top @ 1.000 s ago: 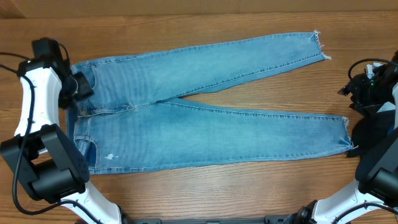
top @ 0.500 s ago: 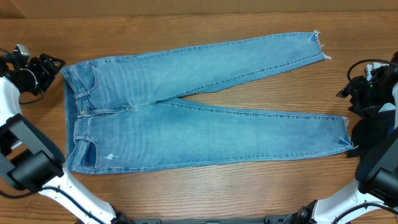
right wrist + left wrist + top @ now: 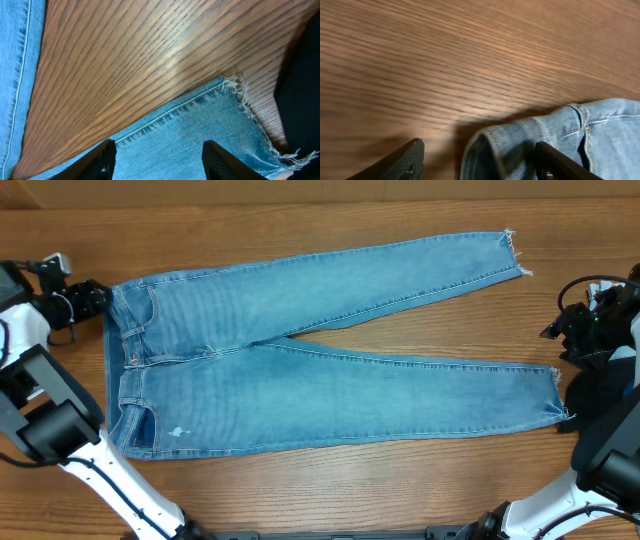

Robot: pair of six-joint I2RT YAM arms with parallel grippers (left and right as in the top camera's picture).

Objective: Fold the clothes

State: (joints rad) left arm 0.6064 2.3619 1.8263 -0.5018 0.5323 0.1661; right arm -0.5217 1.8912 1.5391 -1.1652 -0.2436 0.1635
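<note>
A wooden table with brown, streaky grain lies underneath.

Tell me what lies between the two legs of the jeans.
Nothing but bare wooden table, a wedge widening toward the frayed hems between the upper leg and lower leg of the jeans. The overhead view shows it.

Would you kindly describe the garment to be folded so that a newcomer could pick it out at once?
On the brown wooden table lies a pair of light blue washed denim jeans, spread flat, waistband by the left gripper and legs forming a narrow V towards the right gripper. Blue denim and frayed hems set it apart from the bare wood around.
</note>
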